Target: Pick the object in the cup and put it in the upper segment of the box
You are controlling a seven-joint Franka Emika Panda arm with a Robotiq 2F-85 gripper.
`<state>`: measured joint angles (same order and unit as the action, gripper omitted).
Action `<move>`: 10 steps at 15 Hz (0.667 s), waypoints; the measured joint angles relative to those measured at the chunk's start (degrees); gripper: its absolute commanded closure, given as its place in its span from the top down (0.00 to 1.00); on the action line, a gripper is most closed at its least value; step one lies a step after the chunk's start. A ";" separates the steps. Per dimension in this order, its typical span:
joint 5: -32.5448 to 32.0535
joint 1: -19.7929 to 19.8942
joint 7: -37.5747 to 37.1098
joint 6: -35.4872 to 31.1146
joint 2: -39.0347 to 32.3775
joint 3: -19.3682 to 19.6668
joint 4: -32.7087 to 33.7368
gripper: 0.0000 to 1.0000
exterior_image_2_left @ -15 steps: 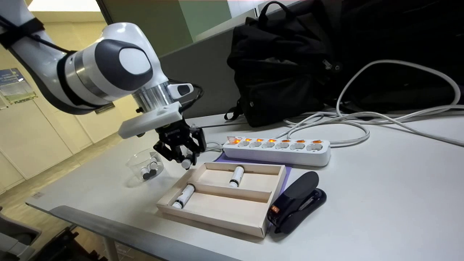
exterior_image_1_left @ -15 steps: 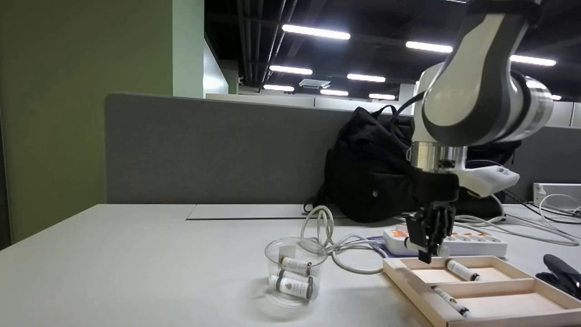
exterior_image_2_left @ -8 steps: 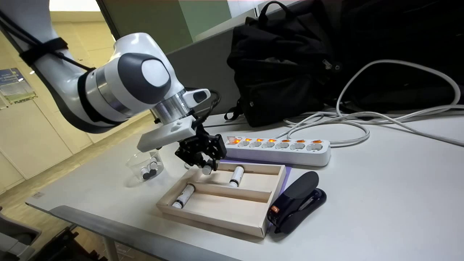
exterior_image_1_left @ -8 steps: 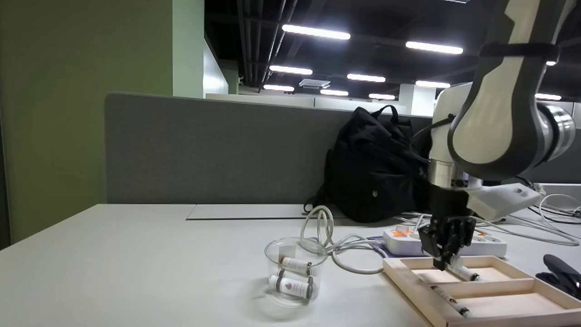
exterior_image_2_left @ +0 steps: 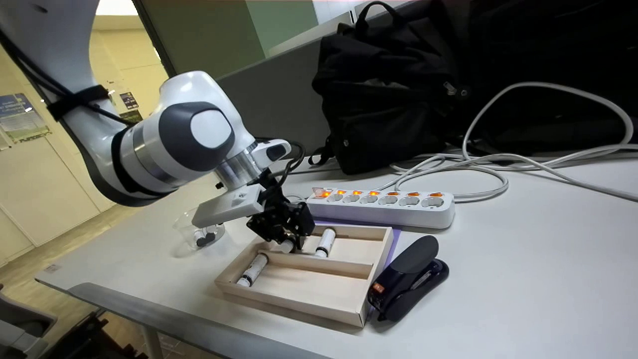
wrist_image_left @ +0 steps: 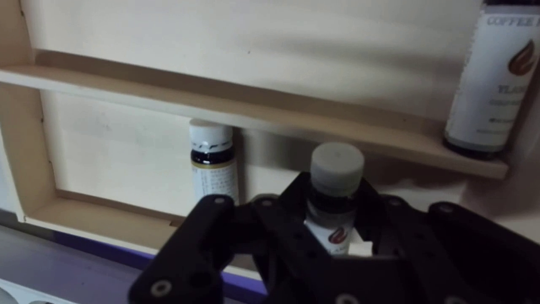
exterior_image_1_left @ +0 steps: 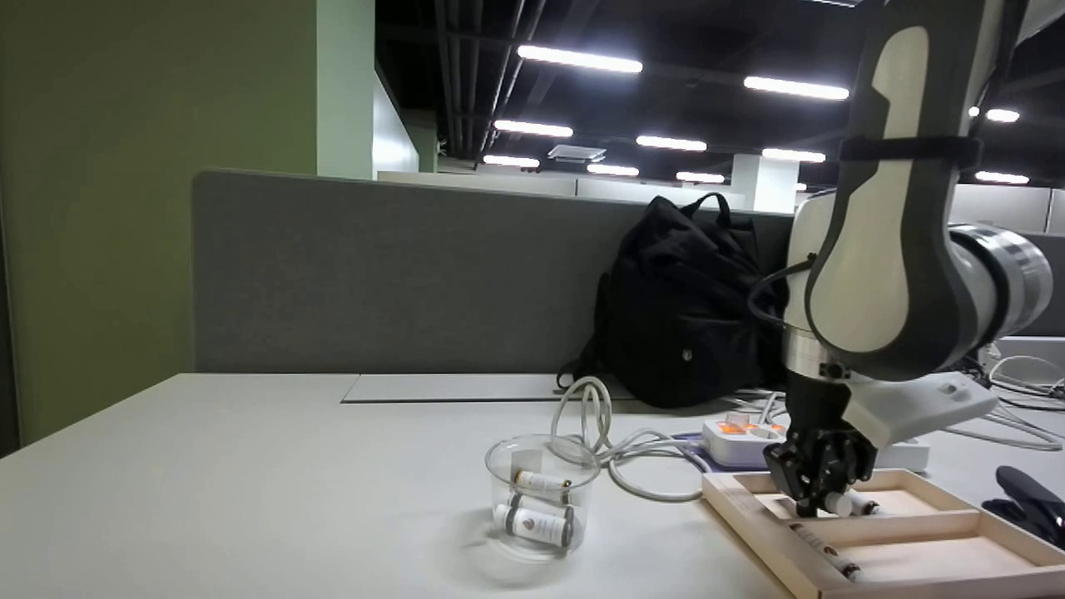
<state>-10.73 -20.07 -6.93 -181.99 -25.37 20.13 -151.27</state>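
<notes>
The shallow wooden box (exterior_image_1_left: 753,539) shows in both exterior views (exterior_image_2_left: 294,309), with its divider (wrist_image_left: 253,120) in the wrist view. My gripper (exterior_image_1_left: 819,497) is down at the upper segment, also seen in an exterior view (exterior_image_2_left: 293,243). It is shut on a small bottle with a pale cap (wrist_image_left: 336,169), to one side of another bottle (wrist_image_left: 213,166) lying in that segment. A further bottle (exterior_image_2_left: 253,269) lies in the lower segment. The clear cup (exterior_image_1_left: 499,478) stands apart on the table with several bottles (exterior_image_1_left: 537,526) inside. The held bottle's lower end is hidden by the fingers.
A white power strip (exterior_image_2_left: 381,209) stands right behind the box on a purple sheet. A black stapler (exterior_image_2_left: 408,279) lies beside the box. White cables (exterior_image_1_left: 657,466) run between cup and power strip. A black backpack (exterior_image_2_left: 379,99) stands at the back against the grey partition.
My gripper has lowered the held bottle at the upper segment, moving it a little sideways too. The cup and the other bottles have not moved.
</notes>
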 measured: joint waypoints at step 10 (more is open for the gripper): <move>9.93 -4.18 1.35 -2.84 -1.23 2.13 0.02 0.51</move>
<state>-0.80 -24.25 -5.59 -184.83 -26.60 22.26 -151.26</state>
